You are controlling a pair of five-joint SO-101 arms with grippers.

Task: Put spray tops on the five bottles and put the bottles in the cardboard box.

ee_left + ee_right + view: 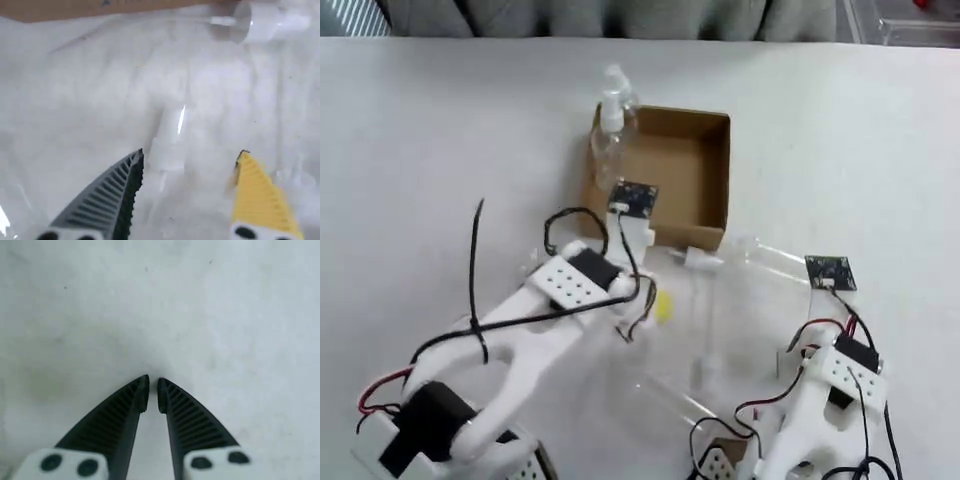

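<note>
Cardboard box (724,175): open-topped at the middle of the table (440,130), between the arms' reach and the far edge, likely so that either arm can drop bottles into it
Capped bottles (613,130): 2 upright with their spray tops on, at the box's far corner on the left arm's side; I cannot tell whether they stand inside the wall or just outside, but they look like 2 of the 5 finished
Left gripper (191,152): low over the table just in front of the box, grey and yellow fingers spread wide, nothing between them gripped
Spray top (167,145): lies flat on the table just ahead of the spread fingers and roughly centred on the gap, which reads as a lined-up pick
Second spray top (260,22): lies on its side close to the box's near wall, well apart from the fingers, probably waiting its turn
Uncapped bottles (772,256): clear ones lie on the table between the 2 arms; their outlines are too faint to count
Right gripper (153,385): over bare table on its own side, black fingers drawn almost together with nothing in them, seemingly parked clear of the left arm
Step in hand: picking up a spray top, my judgement
Risk: the small top may roll or skid as the fingers close
</note>
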